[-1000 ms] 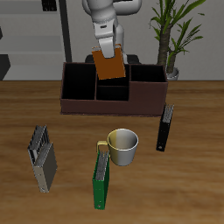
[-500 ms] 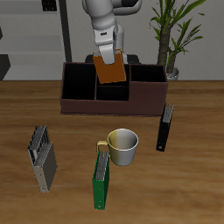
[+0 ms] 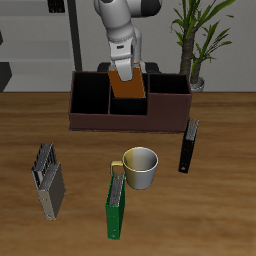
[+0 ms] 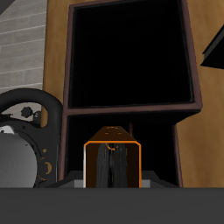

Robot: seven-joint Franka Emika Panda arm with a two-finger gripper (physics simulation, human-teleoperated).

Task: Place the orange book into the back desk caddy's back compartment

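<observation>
The orange book hangs upright with its lower part down inside the middle of the back desk caddy, over the rear small cell. My gripper is shut on the book's upper edge. In the wrist view the orange book shows edge-on between my fingers, with the black inside of the back compartment right past it and a larger black cell beyond.
A green book stands beside a yellowish mug near the front. A black book stands in front of the caddy's end. A grey book stands toward the front. A potted plant rises behind the caddy.
The gripper and orange book have moved down and slightly back, and the book has straightened from tilted to nearly upright, sinking further into the caddy's middle.
</observation>
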